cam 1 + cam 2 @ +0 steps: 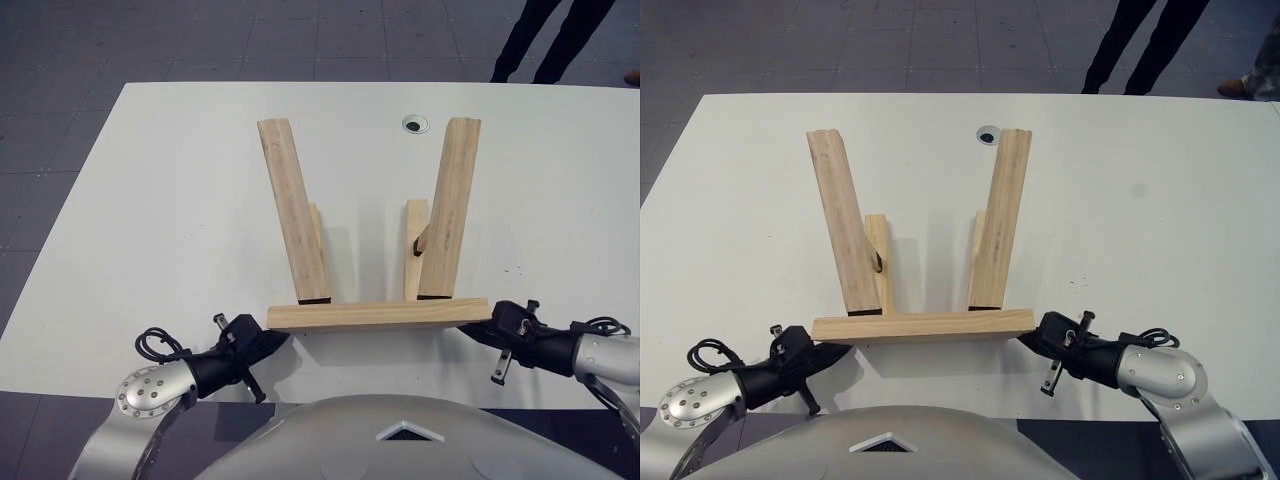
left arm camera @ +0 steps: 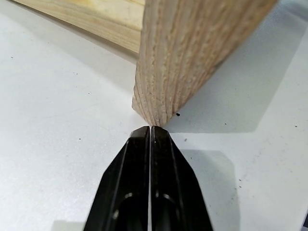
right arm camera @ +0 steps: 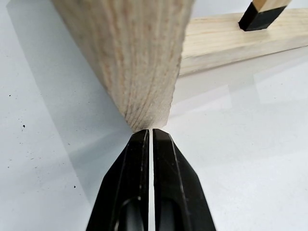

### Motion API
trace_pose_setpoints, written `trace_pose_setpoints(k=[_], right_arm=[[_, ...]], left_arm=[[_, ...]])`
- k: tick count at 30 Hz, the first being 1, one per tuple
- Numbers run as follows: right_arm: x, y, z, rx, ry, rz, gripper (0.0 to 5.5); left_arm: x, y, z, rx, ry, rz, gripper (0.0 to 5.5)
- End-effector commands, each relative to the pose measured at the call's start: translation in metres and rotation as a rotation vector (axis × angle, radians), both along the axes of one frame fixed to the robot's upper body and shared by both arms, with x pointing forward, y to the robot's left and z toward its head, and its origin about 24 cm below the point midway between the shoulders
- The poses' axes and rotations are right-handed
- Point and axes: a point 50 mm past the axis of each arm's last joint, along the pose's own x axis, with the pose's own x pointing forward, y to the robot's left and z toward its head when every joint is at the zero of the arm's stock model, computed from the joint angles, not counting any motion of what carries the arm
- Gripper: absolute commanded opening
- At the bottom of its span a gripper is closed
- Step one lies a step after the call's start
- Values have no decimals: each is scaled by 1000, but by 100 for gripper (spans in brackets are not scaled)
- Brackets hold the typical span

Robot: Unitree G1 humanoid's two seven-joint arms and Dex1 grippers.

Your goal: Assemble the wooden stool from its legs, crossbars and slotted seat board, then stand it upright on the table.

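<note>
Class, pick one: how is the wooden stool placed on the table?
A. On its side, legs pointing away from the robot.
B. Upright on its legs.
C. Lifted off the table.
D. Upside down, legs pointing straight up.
A: the seat board stands on edge at the near side and the legs lie along the table, pointing away.

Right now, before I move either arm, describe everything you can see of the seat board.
The seat board is a pale wooden plank with visible grain, standing on its long edge near the front edge of the table. Two wide legs join its far face, splaying away from the robot, dark where they meet it. The left gripper and right gripper, jaws shut, sit tip-first at its end corners, seemingly touching.
</note>
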Motion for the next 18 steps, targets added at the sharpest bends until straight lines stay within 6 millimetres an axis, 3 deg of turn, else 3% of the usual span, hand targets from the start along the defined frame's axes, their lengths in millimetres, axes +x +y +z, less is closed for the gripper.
trace_pose_setpoints(k=[1,11,18], right_arm=[[3,12,10,74,-43,39,13],[-3,5,15,49,-39,30,13],[-12,10,41,92,-80,57,13]], left_arm=[[6,-14,18,-98,-87,-86,10],[6,-4,37,-108,-148,-89,10],[3,-4,34,-112,-130,-117,10]])
